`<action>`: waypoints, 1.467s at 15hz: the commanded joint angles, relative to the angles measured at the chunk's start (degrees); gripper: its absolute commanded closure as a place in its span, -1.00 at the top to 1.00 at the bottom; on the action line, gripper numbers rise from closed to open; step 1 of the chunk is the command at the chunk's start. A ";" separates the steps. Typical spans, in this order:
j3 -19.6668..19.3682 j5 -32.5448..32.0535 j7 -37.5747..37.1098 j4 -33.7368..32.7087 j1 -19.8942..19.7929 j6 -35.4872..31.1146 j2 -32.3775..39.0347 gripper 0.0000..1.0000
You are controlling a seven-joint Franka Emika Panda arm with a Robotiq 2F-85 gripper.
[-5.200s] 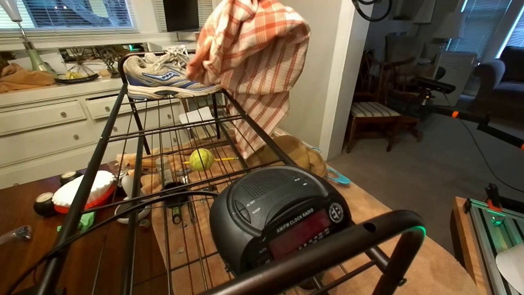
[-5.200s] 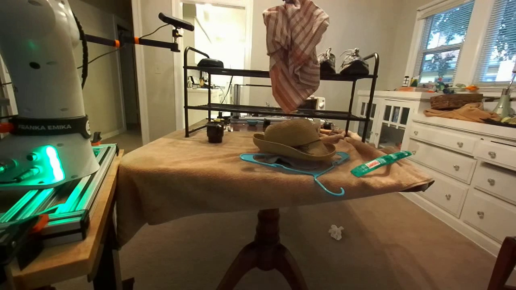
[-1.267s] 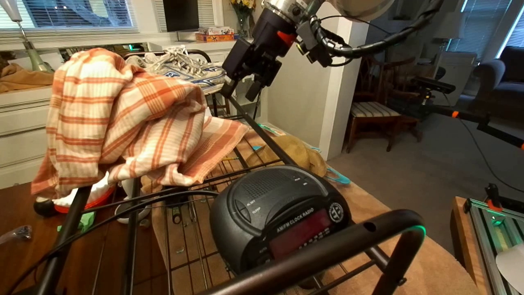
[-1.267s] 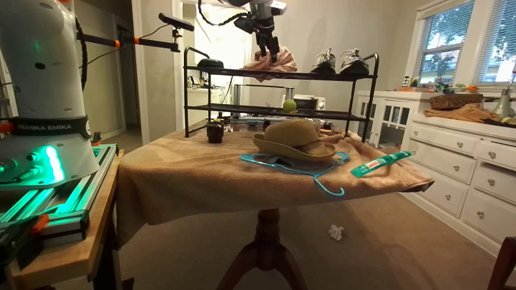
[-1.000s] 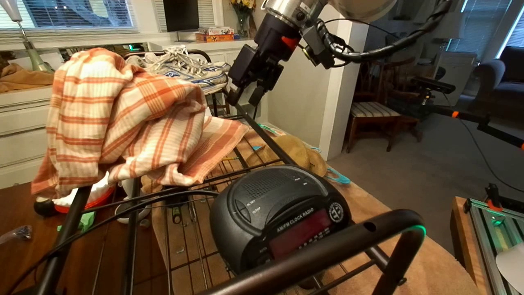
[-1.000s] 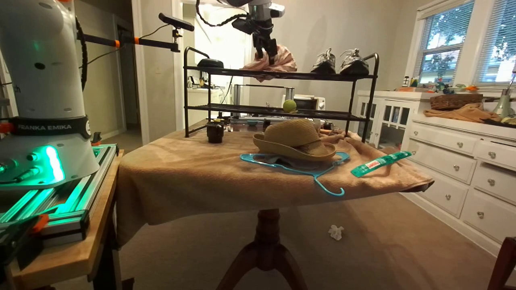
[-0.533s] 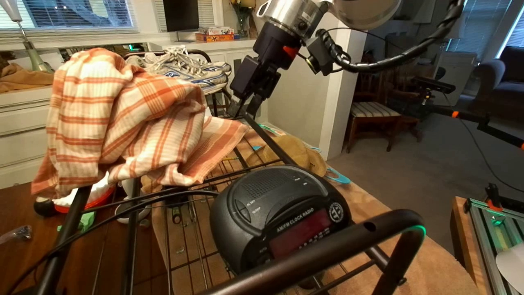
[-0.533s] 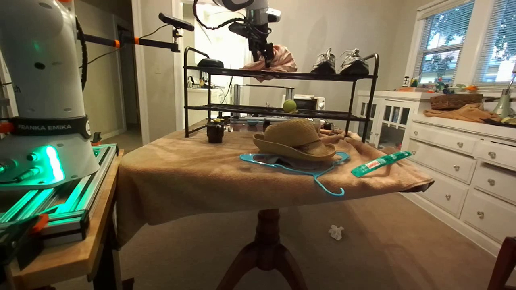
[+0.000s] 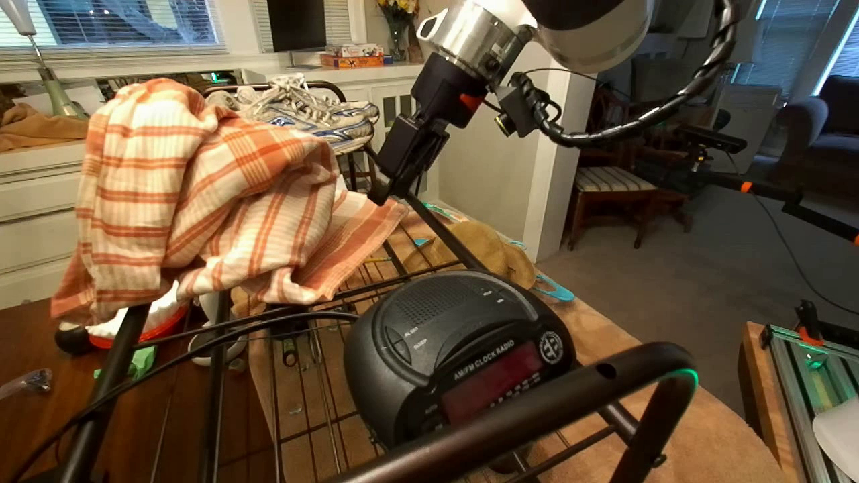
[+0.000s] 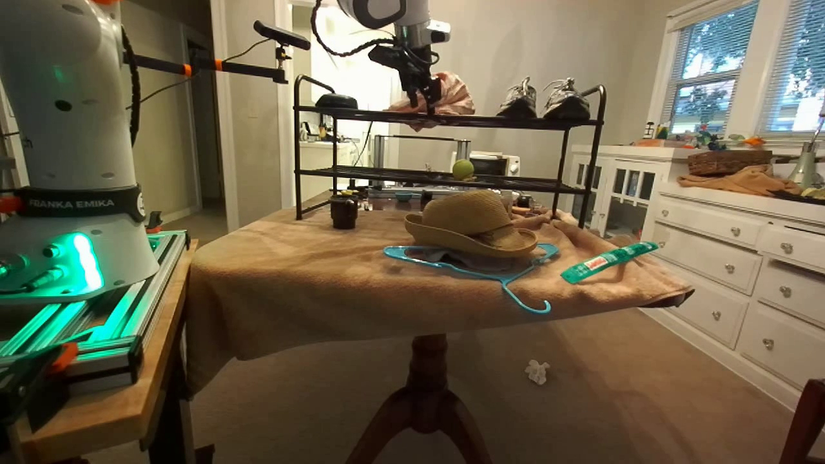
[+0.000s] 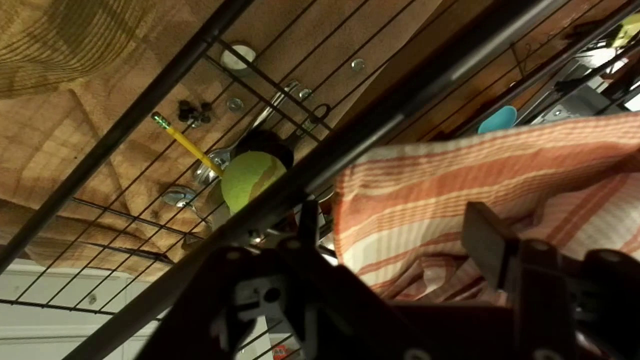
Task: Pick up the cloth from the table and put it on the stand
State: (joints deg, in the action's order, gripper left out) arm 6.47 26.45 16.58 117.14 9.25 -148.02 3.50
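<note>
The orange-and-cream plaid cloth point(image 9: 221, 208) lies bunched and draped over the top of the black wire stand point(image 9: 570, 397), hanging past its far side; it also shows behind the top rail in an exterior view point(image 10: 457, 93). My gripper point(image 9: 390, 191) points down at the cloth's corner by the long rail. In the wrist view the gripper point(image 11: 394, 215) is open, its fingers point(image 11: 482, 240) well apart, with striped cloth point(image 11: 415, 200) showing in and beyond the gap. Whether the fingertips touch cloth or rail I cannot tell. The brown table point(image 9: 194, 429) lies below.
A clock radio point(image 9: 443, 355) and sneakers point(image 9: 302, 117) sit on the stand's top at opposite ends. A tennis ball point(image 11: 250, 180) and pencil point(image 11: 187, 145) show near the rail. The straw hat point(image 10: 467, 222), blue hanger point(image 10: 445, 261) and green packet point(image 10: 609, 261) lie in front of the stand.
Some seconds ago the cloth hung in the air; now it rests on the stand, released. Over the last second my gripper has come down towards its corner and its jaws have narrowed somewhat.
</note>
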 commanded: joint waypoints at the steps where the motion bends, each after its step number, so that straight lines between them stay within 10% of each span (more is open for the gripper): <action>1: 1.61 3.44 4.17 1.00 -1.07 -2.89 0.83 0.47; 12: 2.53 5.42 7.07 1.28 -2.47 -2.76 0.60 -0.38; 15: 2.55 5.84 7.04 1.22 -2.40 -2.65 0.13 -0.94; 22: 2.60 7.33 3.98 0.55 -2.20 -2.39 -1.08 -0.98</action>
State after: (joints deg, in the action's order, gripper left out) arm 8.62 32.52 22.44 117.33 7.49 -150.45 3.71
